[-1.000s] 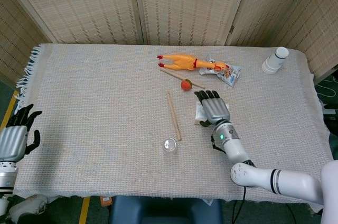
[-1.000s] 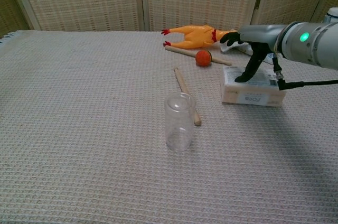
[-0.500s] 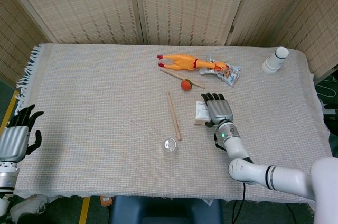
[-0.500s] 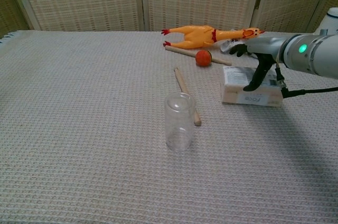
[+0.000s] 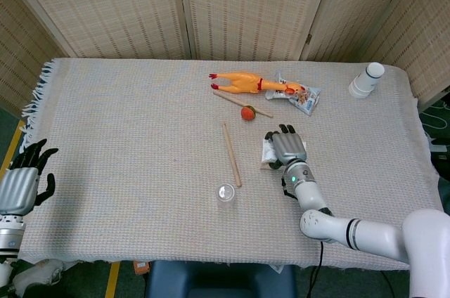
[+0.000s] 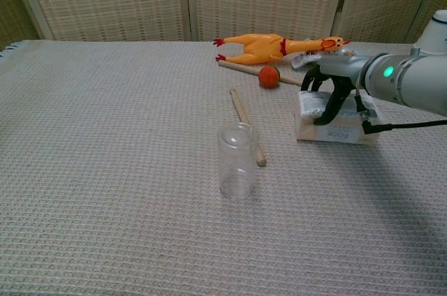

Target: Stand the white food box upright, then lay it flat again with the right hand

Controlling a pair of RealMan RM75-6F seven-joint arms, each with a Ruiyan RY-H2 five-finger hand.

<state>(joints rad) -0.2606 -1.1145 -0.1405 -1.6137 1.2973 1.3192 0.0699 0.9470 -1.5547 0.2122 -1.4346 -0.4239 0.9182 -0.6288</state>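
White food box (image 6: pixel 335 123): lies flat on the worktop (image 5: pixel 126 136), right of centre, not yet stood up. Right hand (image 5: pixel 287 147) sits on its top with fingers curled over the far edge; half a second ago they lay flatter and further right, so a grip for tipping it upright seems to be forming. Whether the fingers truly clamp the box cannot be told.

Other items, placed from the box, largest first:
- Left hand (image 5: pixel 21 182): far left, off the worktop edge, fingers spread, holding nothing.
- Rubber chicken (image 5: pixel 246 83): behind, well apart.
- Snack packet (image 5: pixel 301 98): behind, near.
- Wooden sticks (image 5: pixel 231 154): one just left, one behind.
- White cup stack (image 5: pixel 366 80): far right rear.
- Clear jar (image 6: pixel 236 162): front left.
- Orange ball (image 5: pixel 247 112): behind left, near; it could crowd the tipping.
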